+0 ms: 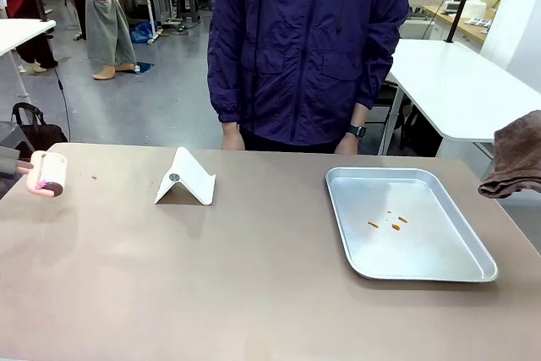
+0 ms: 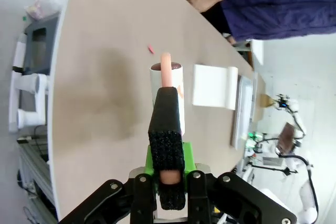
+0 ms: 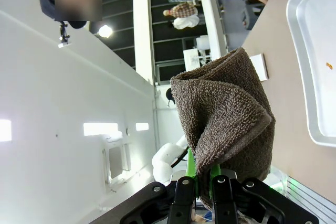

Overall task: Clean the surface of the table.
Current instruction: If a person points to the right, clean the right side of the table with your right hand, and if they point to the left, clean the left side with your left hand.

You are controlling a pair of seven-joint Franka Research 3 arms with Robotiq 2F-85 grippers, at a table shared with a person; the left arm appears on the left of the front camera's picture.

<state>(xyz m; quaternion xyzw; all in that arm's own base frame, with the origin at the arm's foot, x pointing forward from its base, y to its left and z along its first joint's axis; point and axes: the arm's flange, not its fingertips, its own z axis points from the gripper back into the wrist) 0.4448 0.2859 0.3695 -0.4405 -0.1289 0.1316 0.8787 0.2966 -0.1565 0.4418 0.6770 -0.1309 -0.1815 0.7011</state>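
1. Front view: the taupe surface (image 1: 254, 293) is spread across the lower frame, with a lint roller (image 1: 49, 173) held at the left edge and a brown towel (image 1: 516, 158) at the right edge.
2. Left wrist view: the left claw (image 2: 167, 103) is clamped on the roller's pink handle at centre frame.
3. Right wrist view: the right claw (image 3: 202, 179) is closed on the towel at bottom centre. The surface is judged rigid, smooth and heavy, so it is to be wiped, not gripped.

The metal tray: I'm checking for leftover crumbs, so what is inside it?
A few small orange bits lie on the floor of the tray; the rest looks bare, and nothing covers it.
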